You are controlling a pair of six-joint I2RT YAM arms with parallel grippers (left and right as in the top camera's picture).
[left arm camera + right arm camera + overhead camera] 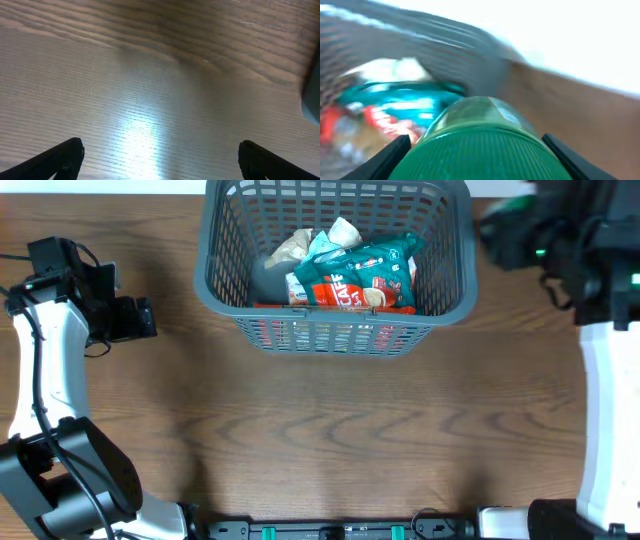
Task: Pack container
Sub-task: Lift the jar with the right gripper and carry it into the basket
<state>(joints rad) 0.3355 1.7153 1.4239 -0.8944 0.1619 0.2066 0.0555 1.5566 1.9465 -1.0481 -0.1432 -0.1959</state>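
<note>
The container (335, 335) is a large grey lattice basket at the back middle of the table. It holds a teal and red snack packet (355, 275), a beige packet (295, 247) and a light blue and white packet. My right gripper (505, 232) hovers just right of the basket's rim. In the right wrist view it (475, 152) is shut on a green bottle with a ribbed green cap (480, 125), with the basket wall (420, 45) and the teal packet (395, 97) blurred beyond. My left gripper (140, 318) is open and empty over bare wood (160, 160).
The wooden table (330, 440) spreads in front of the basket. The left arm stands along the left edge and the right arm's white link (605, 420) along the right edge. A dark object (312, 97) shows at the right edge of the left wrist view.
</note>
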